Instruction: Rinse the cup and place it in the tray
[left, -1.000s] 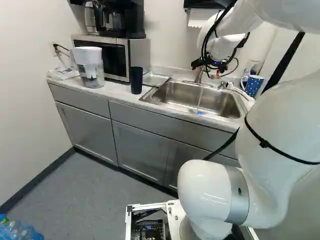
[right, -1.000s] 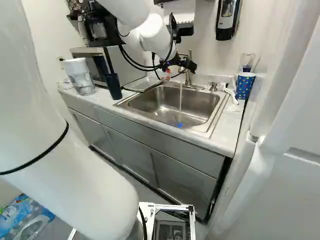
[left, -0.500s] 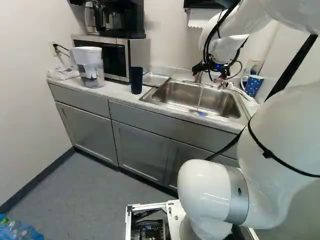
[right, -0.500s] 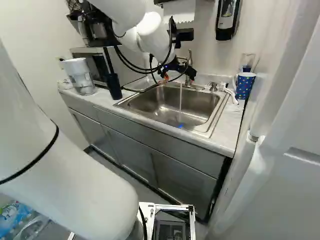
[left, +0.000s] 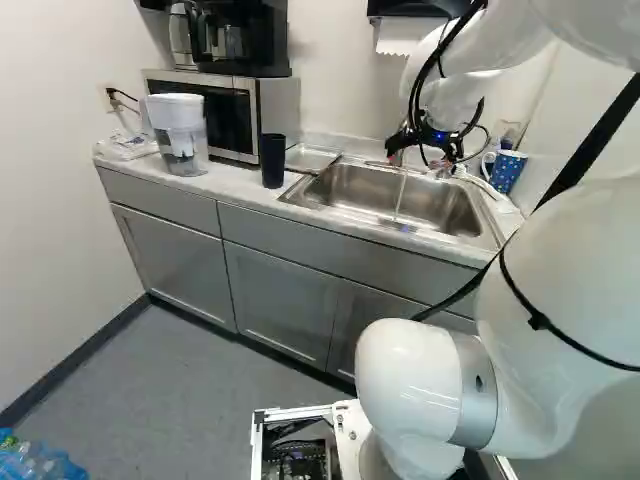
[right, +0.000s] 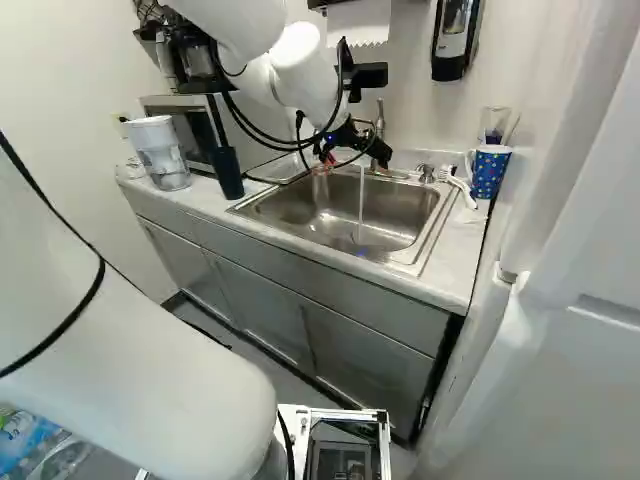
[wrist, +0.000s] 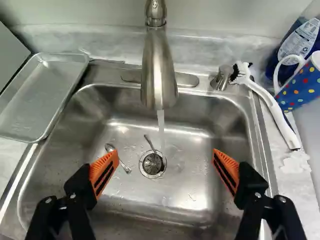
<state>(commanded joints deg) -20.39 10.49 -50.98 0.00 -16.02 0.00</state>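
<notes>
While the dark cup and dotted cup stand ungripped, water runs

Which cup is meant, I can't tell: both are upright on the bench, across the sink from each other. Handleless, the dark cup looks light and stiff; I'd take it round the middle. If the dotted cup is ceramic, it's heavier and breakable; I'd clamp its body, clear of the handle. Either should turn slippery when wet. My fingers stand wide apart above the sink, empty, the tap ahead, the tray beside the basin.
</notes>
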